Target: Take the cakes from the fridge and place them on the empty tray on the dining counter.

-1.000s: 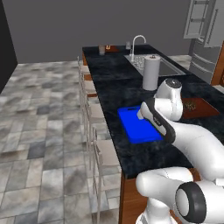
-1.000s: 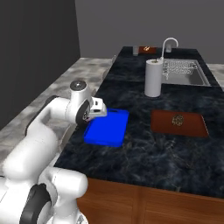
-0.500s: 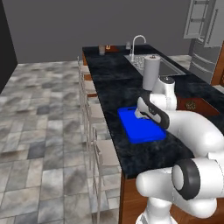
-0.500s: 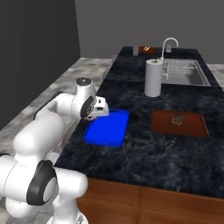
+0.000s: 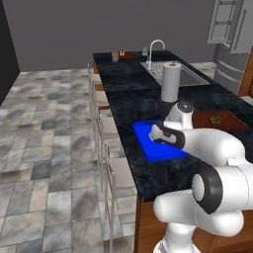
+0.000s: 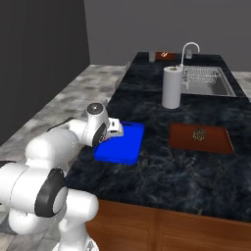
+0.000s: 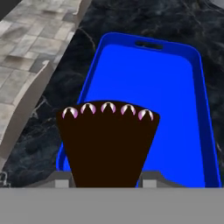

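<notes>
I see the dark brown cake slice pinched in my hand, hanging over the near end of the blue tray, whose floor lies bare. The tray sits on the black surface, near a reddish-brown board carrying one small item.

No readable text anywhere; the fridge shows no display.

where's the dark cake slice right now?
In the hand view the dark brown cake slice sits between the gripper fingers, held above the near end of the blue tray on the black counter.
</notes>
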